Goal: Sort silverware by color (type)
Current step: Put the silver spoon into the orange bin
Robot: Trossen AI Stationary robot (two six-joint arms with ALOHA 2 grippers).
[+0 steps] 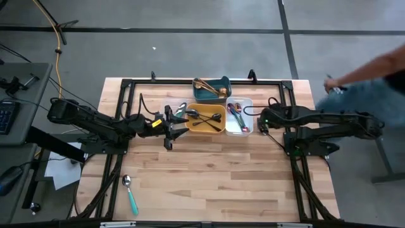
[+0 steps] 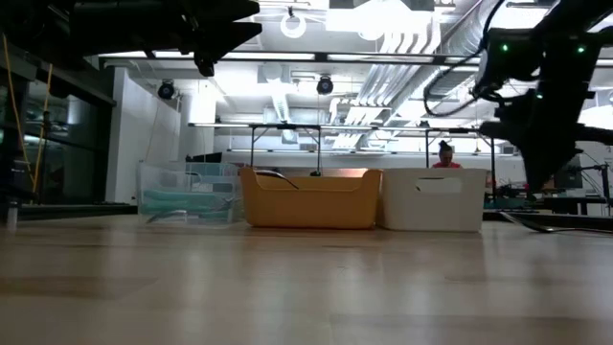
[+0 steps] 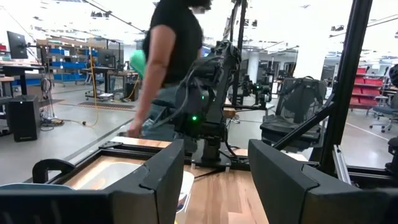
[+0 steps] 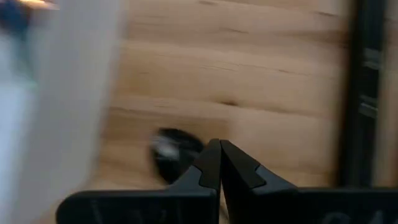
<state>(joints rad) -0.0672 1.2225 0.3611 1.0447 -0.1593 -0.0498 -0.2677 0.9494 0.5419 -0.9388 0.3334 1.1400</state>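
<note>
Four trays sit in a cluster at the far middle of the surface (image 1: pixel 209 171): a clear tray at the left, a teal tray (image 1: pixel 206 95) holding gold pieces (image 1: pixel 205 85), a yellow tray (image 1: pixel 193 125) with black pieces (image 1: pixel 209 120), at least three, and a white tray (image 1: pixel 248 114) with pink-purple pieces (image 1: pixel 235 115), perhaps two; exact counts are hard to make out. One teal-handled spoon (image 1: pixel 130 194) lies alone near the front left corner, well apart from the trays.

Two arms are in play. The left end effector (image 1: pixel 172 126) hangs just beside the yellow tray's left end, its fingers (image 3: pixel 155 180) standing wide apart with nothing between them. The right end effector (image 1: pixel 262 125) sits just right of the white tray, its fingers pressed together on a black spoon, above bare wood.

The surface is light wooden planking with a black frame around it. Beyond it lies grey concrete floor, a desk with a keyboard on the left, and a person (image 3: pixel 171 56) in a dark shirt standing by the far right corner. Farther back is a bright workshop with shelves, chairs and ceiling ducts.
</note>
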